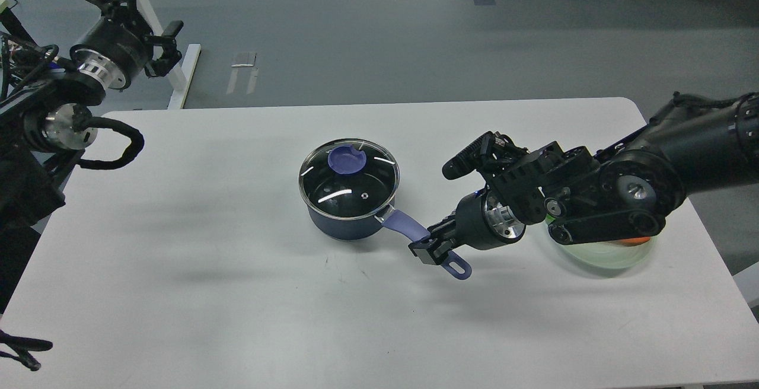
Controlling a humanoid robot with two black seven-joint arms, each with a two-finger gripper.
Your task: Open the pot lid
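Observation:
A dark blue pot (347, 223) stands at the table's middle, its glass lid (356, 184) resting on it with a blue knob (347, 159) at the lid's far side. The pot's blue-purple handle (406, 225) points to the lower right. My right gripper (431, 249) is shut on the handle near its looped end (458, 268). My left gripper (164, 48) is open and empty, held high beyond the table's far left corner, well away from the pot.
A pale green plate (599, 257) sits at the right, mostly hidden under my right arm, with an orange sliver of carrot (638, 239) showing. The white table (237, 294) has its far edge behind the pot.

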